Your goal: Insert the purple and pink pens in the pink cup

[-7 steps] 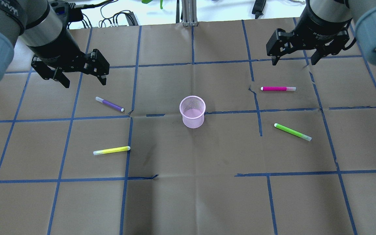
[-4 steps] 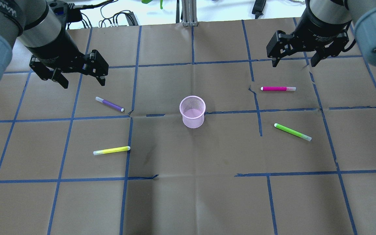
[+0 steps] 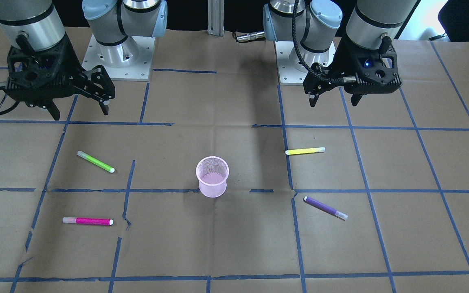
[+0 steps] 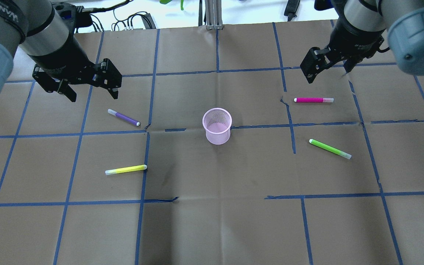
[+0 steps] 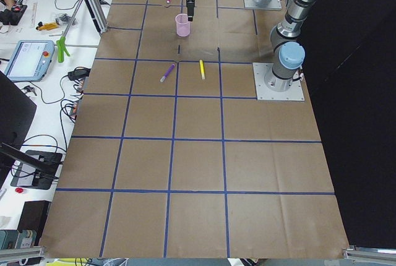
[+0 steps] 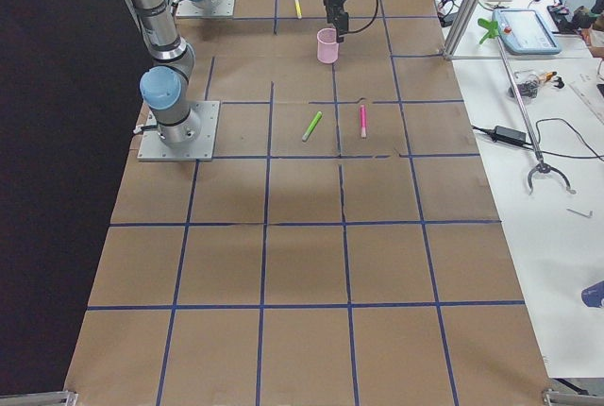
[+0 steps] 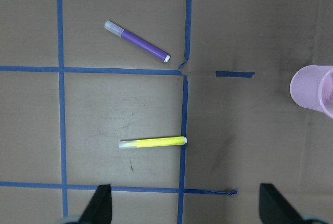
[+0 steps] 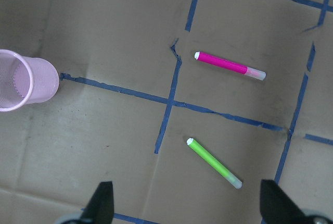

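The left end effector [image 4: 94, 96] hovers with its jaws wide, just far-left of the purple pen [image 4: 123, 117]. The right end effector [image 4: 328, 75], also wide, hangs beyond the pink pen [image 4: 313, 99]. Both pens lie flat on the tabletop [image 4: 212, 221], left and right of the upright pink cup [image 4: 217, 126].

Overhead camera looks from behind robot [image 3: 116, 61], forward and down, mid-range: you see left gripper [image 4: 95, 97] at view's left, right gripper [image 4: 327, 75] at view's right. Front-facing camera sits across table [image 3: 234, 252], faces robot, steep down; sides swap for you. Both share pink cup [image 4: 216, 126] between grippers. Side cameras: table ends, far off, looking along table. Wrist cameras: close, looking down past own fingertips [image 7: 102, 203]; purple pen [image 7: 137, 41] ahead of left gripper, pink pen [image 8: 229, 65] ahead of right, cup at each view's inner edge.
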Robot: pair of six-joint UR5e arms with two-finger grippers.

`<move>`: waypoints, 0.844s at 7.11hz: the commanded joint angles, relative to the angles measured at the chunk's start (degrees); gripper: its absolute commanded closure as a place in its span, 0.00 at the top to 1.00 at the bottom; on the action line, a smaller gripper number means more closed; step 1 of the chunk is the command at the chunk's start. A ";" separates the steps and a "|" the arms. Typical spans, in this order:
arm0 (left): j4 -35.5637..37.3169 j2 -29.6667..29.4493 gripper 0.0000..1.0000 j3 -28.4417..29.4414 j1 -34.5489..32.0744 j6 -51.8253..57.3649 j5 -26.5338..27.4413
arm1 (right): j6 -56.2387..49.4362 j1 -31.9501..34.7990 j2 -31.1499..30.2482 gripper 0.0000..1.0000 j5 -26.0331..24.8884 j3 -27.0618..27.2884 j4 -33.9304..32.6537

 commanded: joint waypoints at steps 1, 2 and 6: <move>0.04 0.01 0.99 -0.04 0.00 0.09 0.01 | -20.85 -0.44 3.15 1.00 -0.27 2.20 -5.11; 0.04 -0.08 0.99 0.05 0.00 0.09 0.10 | -28.87 -2.97 4.20 1.00 0.25 2.39 -5.64; -0.48 1.05 0.99 -0.13 0.09 0.18 0.88 | -55.39 -6.77 11.67 1.00 0.34 9.75 -21.24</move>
